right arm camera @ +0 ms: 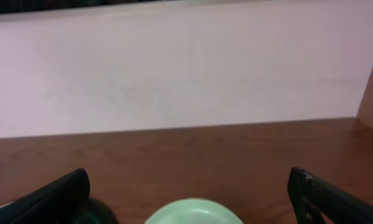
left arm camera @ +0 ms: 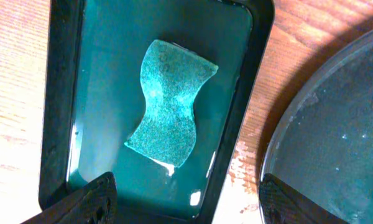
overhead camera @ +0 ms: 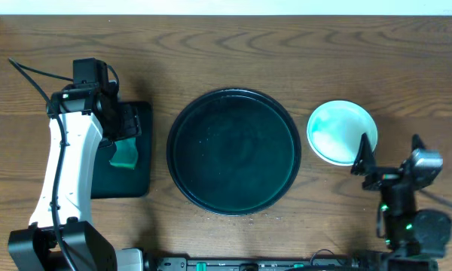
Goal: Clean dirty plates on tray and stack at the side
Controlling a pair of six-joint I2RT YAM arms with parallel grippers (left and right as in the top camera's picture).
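Brown wood table (overhead camera: 226,53). Round dark tray (overhead camera: 233,150) mid-table, wet sheen. Smaller rectangular tray (overhead camera: 132,181) just left of the tray, not touching. Pale-mint plates (overhead camera: 342,132) on the table just right of the tray; count in pile unclear. Teal sponge (left arm camera: 171,102) lies in the rectangular tray. Above it, left end effector (left arm camera: 183,199), fingers wide. Beside the plates, right end effector (right arm camera: 189,199), fingers wide, holding nothing.

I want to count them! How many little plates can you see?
1. The plate sits on the table, just right of the round tray, which has nothing on it. More plates may be stacked underneath it, hidden from above.
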